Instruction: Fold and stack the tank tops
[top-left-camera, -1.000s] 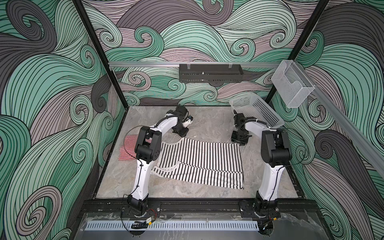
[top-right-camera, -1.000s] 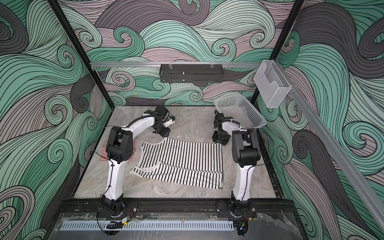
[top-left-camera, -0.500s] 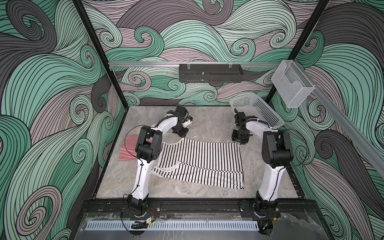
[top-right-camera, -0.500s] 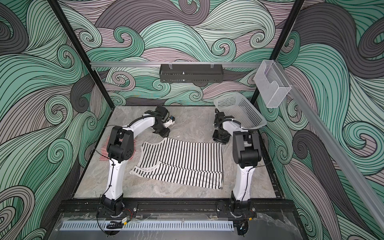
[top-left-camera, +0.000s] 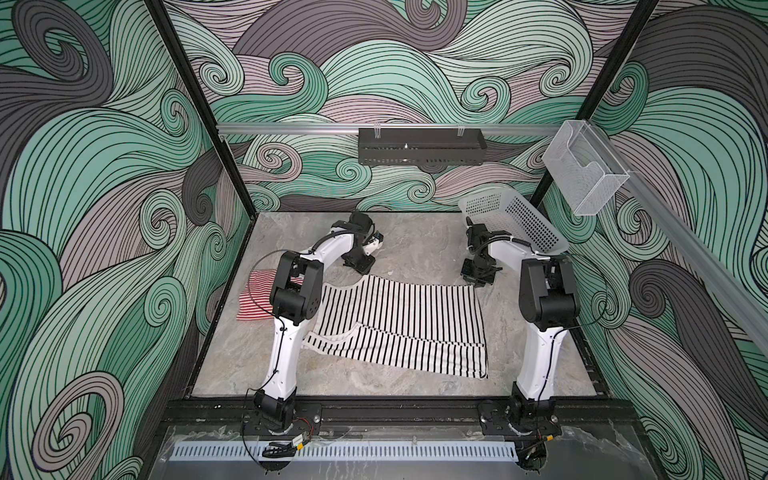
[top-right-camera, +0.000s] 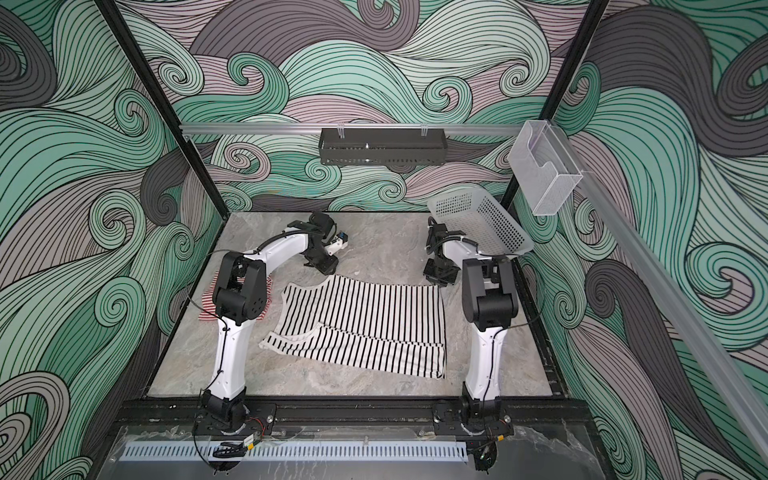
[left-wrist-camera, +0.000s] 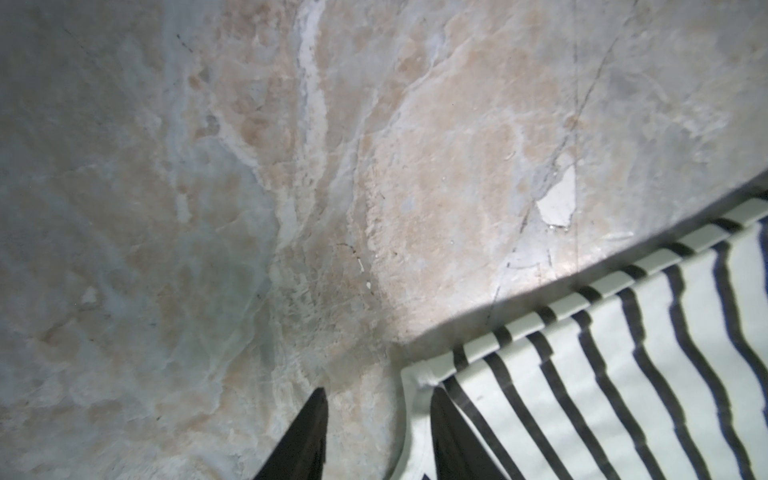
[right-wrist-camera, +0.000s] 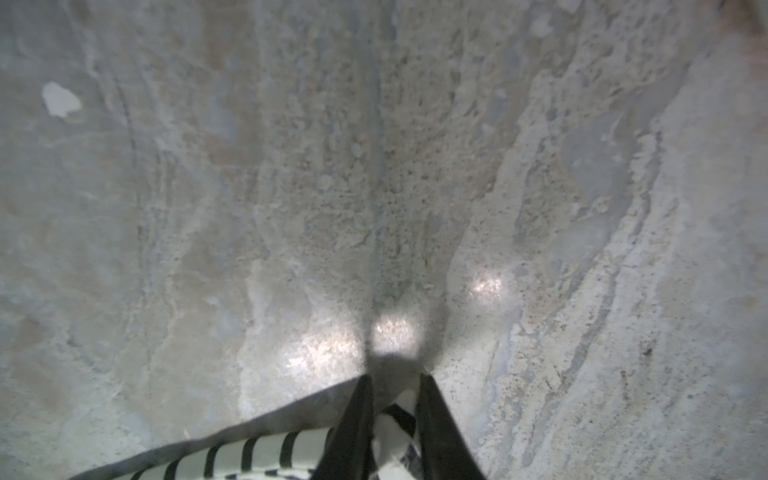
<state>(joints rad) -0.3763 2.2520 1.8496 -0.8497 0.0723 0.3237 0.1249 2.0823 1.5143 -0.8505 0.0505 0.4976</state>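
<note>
The white tank top with black stripes (top-left-camera: 399, 324) (top-right-camera: 365, 324) lies spread on the marble table, its near edge folded over. The red-and-white tank top (top-left-camera: 257, 299) (top-right-camera: 206, 309) lies folded at the left, partly hidden behind my left arm. My left gripper (top-left-camera: 360, 266) (left-wrist-camera: 378, 399) stands open, low at the black-striped top's far left strap. One of its fingers (left-wrist-camera: 444, 419) is over the white strap edge and the other is over bare table. My right gripper (top-left-camera: 478, 279) (right-wrist-camera: 395, 382) is shut on the top's far right corner, with cloth bunched between its fingers.
A white perforated basket (top-left-camera: 515, 224) (top-right-camera: 482, 224) leans in the far right corner, just behind my right arm. A black tray (top-left-camera: 419, 151) hangs on the back rail. A white wire-mesh box (top-left-camera: 582, 174) hangs on the right rail. Dark frame posts border the table.
My right gripper's jaws have closed onto the far right corner of the black-striped top. The left gripper and both arms have hardly moved.
</note>
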